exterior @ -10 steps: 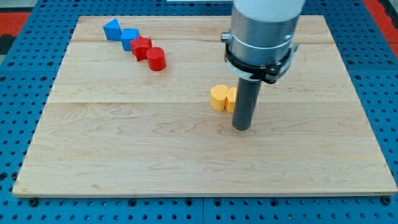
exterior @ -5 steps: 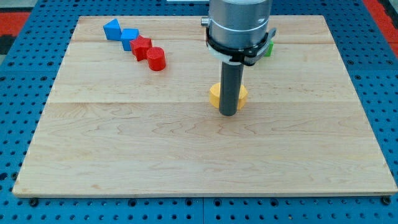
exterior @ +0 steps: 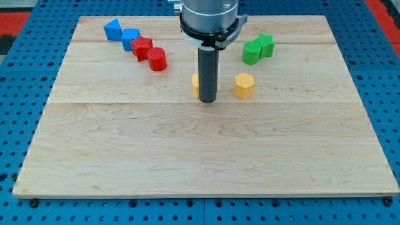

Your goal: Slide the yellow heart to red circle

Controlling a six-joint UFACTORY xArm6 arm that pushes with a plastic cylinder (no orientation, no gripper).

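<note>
The yellow heart (exterior: 195,85) lies near the board's middle, mostly hidden behind my rod; only its left edge shows. My tip (exterior: 207,100) rests on the board just in front of and touching the heart's right side. The red circle, a short red cylinder (exterior: 157,59), stands up and to the left of the heart, with a gap of board between them. A yellow hexagon block (exterior: 244,85) sits alone to the right of my tip.
A red star block (exterior: 142,47) touches the red circle's upper left. Two blue blocks (exterior: 121,33) lie in a row beyond it toward the top left. Two green blocks (exterior: 258,49) sit at the upper right. The wooden board (exterior: 200,162) lies on a blue pegboard.
My rod has moved left across the board. The yellow heart has slid left with it, away from the yellow hexagon, which moved a little back and to the right. The green blocks are now uncovered.
</note>
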